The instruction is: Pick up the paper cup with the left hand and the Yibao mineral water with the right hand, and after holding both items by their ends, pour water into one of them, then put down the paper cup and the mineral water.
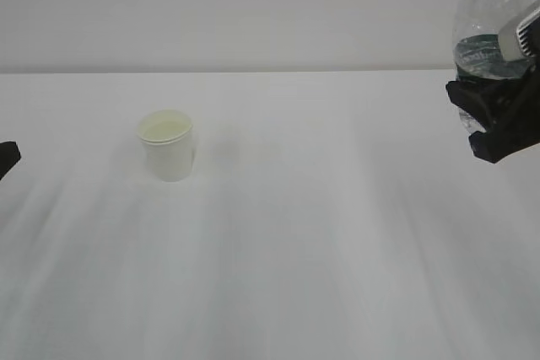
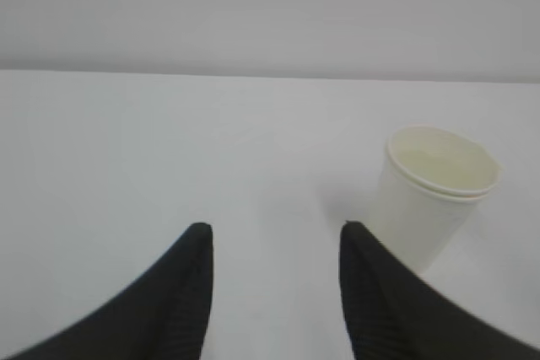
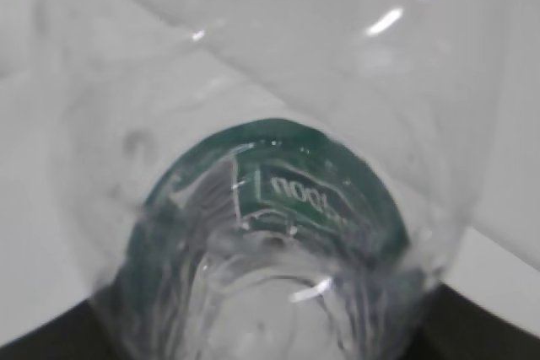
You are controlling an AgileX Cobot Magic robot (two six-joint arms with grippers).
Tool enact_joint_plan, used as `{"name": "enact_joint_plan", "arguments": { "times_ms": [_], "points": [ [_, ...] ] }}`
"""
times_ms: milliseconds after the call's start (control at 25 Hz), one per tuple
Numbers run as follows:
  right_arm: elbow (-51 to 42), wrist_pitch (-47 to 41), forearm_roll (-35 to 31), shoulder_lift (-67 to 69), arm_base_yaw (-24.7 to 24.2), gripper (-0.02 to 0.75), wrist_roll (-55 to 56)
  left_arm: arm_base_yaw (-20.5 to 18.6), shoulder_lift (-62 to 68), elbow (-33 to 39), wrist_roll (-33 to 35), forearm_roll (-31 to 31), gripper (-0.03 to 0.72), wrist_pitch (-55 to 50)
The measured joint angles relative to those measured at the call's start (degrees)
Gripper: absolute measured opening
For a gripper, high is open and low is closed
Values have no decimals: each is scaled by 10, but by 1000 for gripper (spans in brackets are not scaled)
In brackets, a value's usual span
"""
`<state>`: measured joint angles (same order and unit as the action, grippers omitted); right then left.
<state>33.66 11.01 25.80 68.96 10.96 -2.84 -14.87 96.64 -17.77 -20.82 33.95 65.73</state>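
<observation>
A white table (image 1: 321, 233) holds the paper cup (image 1: 168, 145), standing upright on the left side and touched by nothing. The left hand (image 2: 274, 280) sits low at the near left edge, its two black fingers spread apart with only bare table between them, the cup just beyond its right finger. At the far right, the right hand (image 1: 498, 120) grips the lower part of the Yibao mineral water (image 1: 483, 18), lifted and upright, jaws closed around it.
</observation>
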Motion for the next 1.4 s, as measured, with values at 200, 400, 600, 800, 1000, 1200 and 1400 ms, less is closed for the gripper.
{"name": "enact_joint_plan", "arguments": {
  "times_ms": [200, 400, 600, 800, 1000, 1200, 1400],
  "points": [
    [0, 30, -39, 16, 0, 405, 1, 0, -22, 11, 1, -3, 349, 0],
    [0, 68, -81, 30, 0, 405, 1, 0, -76, 11, 1, -3, 327, 0],
    [0, 99, -126, 42, 0, 405, 1, 0, -99, 11, -5, -3, 323, 0],
    [0, 127, -148, 67, 0, 405, 1, 0, -99, 13, -11, -3, 321, 0],
    [-13, 204, -167, 109, 0, 405, 7, 0, -99, 13, -13, -1, 301, 0],
    [-53, 340, -189, 161, 0, 405, 16, 0, -99, 13, -13, 26, 284, 0],
    [-63, 394, -191, 200, 0, 405, 19, 0, -99, 13, -13, 25, 272, 0]
  ]
}}
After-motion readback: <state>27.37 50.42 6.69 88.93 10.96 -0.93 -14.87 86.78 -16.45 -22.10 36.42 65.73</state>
